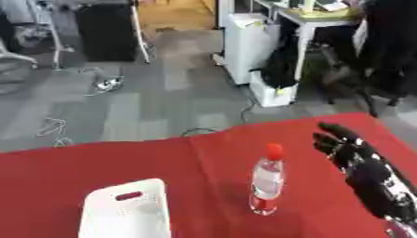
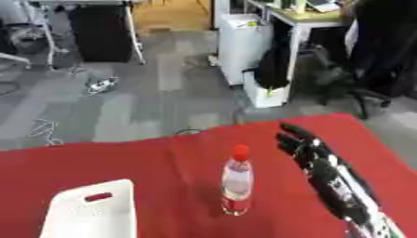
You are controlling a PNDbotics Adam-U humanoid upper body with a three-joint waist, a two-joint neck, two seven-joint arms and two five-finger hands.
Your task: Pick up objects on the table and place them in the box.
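A clear plastic bottle (image 1: 267, 182) with a red cap and a red label stands upright near the middle of the red table (image 1: 97, 172). My right hand (image 1: 348, 151) is black and hovers to the right of the bottle, a short gap away, with its fingers straight and pointing to the far edge. It holds nothing. A white box (image 1: 126, 211) with a slot handle sits at the lower left, partly cut off by the bottom edge. My left hand shows in neither view.
Beyond the table's far edge lies grey floor with loose cables (image 1: 102, 82). A white cabinet (image 1: 248, 44), a desk (image 1: 313, 21) and a dark chair (image 2: 383, 56) stand at the back right.
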